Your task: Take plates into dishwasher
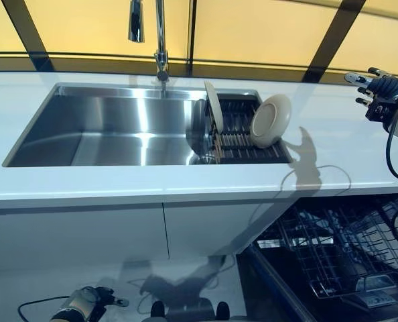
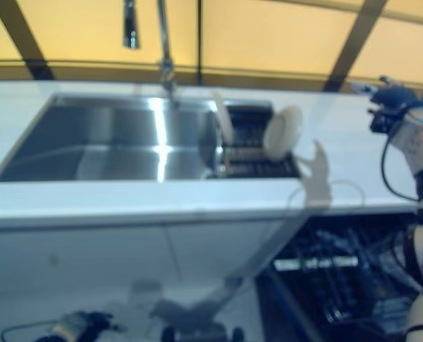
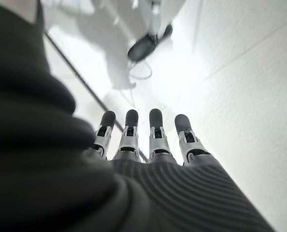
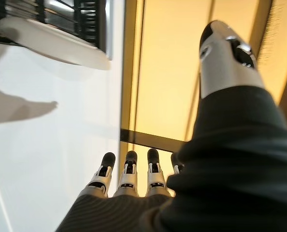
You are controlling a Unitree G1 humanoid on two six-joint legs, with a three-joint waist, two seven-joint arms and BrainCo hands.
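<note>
- The sink (image 1: 98, 131) is brushed steel, smooth, with bright streaks of glare.
- The tap (image 1: 160, 40) is polished, mirror-like metal.
- The counter (image 1: 152, 181) is white, smooth and faintly glossy.
- The two plates (image 1: 270, 121) look like glazed cream ceramic with a soft sheen.
- The drying rack (image 1: 242, 137) is dark, with thin bars.
- The dishwasher rack (image 1: 346, 251) is thin coated wire.
- The cabinet doors (image 1: 85, 231) are plain, matt white.
</note>
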